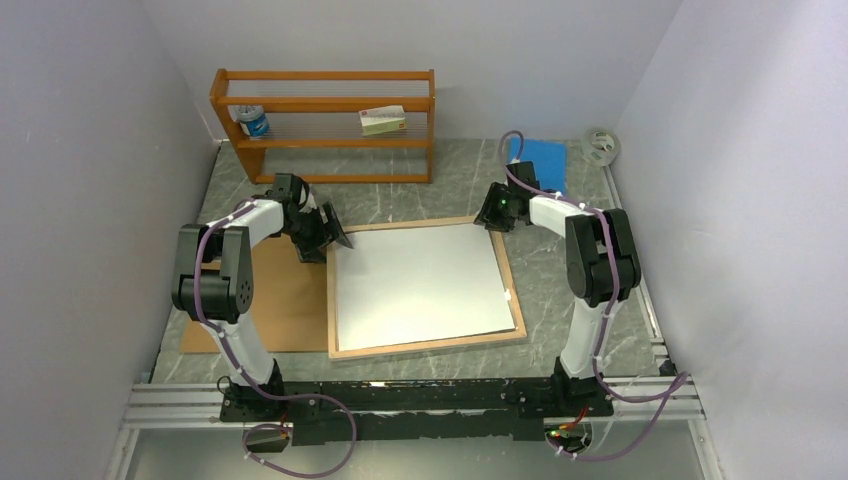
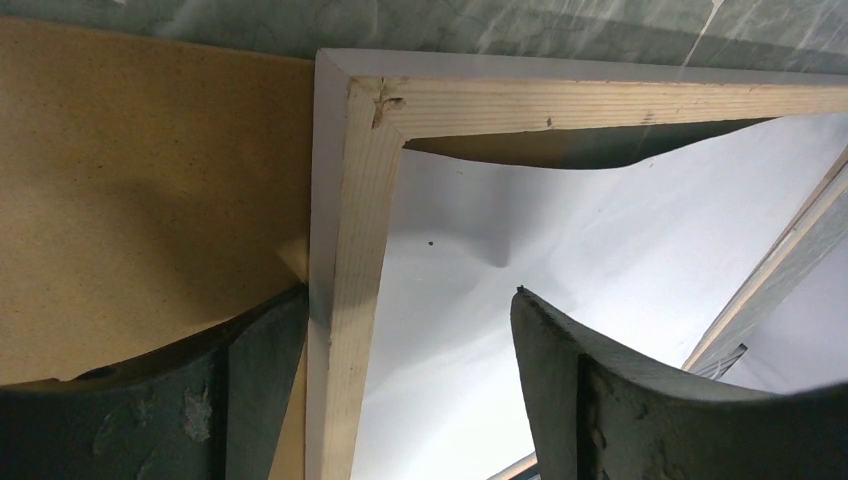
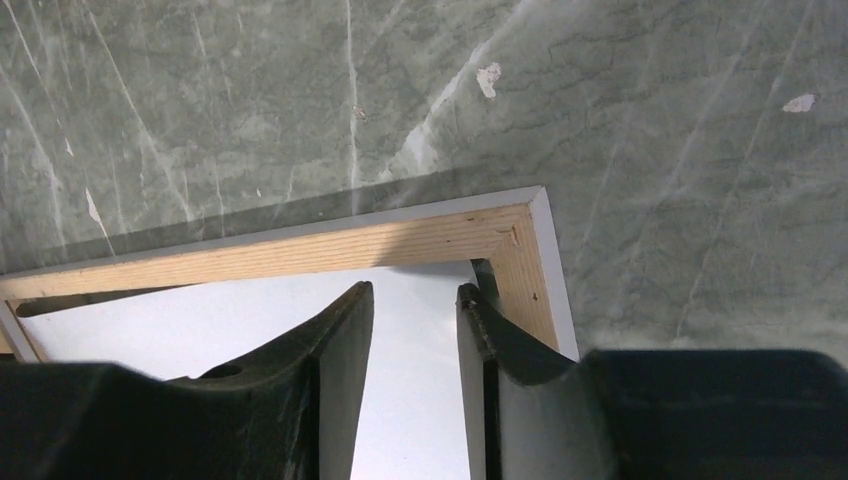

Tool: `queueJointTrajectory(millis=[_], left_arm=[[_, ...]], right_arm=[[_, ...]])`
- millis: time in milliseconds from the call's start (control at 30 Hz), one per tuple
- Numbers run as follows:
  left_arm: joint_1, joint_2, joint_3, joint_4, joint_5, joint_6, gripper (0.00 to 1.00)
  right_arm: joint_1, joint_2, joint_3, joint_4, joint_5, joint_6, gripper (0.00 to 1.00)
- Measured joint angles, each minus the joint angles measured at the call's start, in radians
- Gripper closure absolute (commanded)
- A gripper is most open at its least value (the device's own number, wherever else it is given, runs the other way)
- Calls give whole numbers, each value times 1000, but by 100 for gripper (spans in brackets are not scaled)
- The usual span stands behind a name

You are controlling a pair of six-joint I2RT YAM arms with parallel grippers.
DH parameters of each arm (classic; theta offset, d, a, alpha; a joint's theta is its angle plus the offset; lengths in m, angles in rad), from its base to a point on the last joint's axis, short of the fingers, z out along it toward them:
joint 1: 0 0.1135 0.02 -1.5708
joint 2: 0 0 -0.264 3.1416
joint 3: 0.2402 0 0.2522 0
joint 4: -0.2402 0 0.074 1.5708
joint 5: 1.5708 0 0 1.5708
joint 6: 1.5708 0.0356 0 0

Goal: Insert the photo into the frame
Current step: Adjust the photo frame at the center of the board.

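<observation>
Left gripper [image 2: 405, 300] straddles frame [image 2: 350, 250]; right gripper [image 3: 415, 295], narrower, perhaps touches photo [image 3: 230, 315].

shelf rack [image 1: 322, 125] behind frame [image 1: 425, 347], backing board [image 1: 285, 300] left, open tabletop [image 1: 548, 282] right

Photo [image 1: 415, 285] lies white side up inside wood-side-up frame [image 1: 430, 346]

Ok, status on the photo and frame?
Both open: left gripper straddles the frame at its far-left corner, right gripper over the far-right. The photo lies inside, white side up, far edge bowed. A brown board lies alongside, left.
</observation>
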Motion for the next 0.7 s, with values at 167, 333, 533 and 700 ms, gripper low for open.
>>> queueJointTrajectory(millis=[167, 333, 533, 700], left_arm=[[0, 0, 3, -3, -2, -2, 16], [-1, -4, 3, -1, -2, -3, 15], [-2, -5, 3, -1, -2, -3, 15], [-2, -7, -1, 2, -2, -3, 17]], right_arm=[[3, -24, 8, -50, 32, 0, 44], [10, -76, 25, -148, 86, -10, 37], [10, -113, 28, -188, 117, -14, 37], [10, -114, 24, -213, 120, -13, 42]])
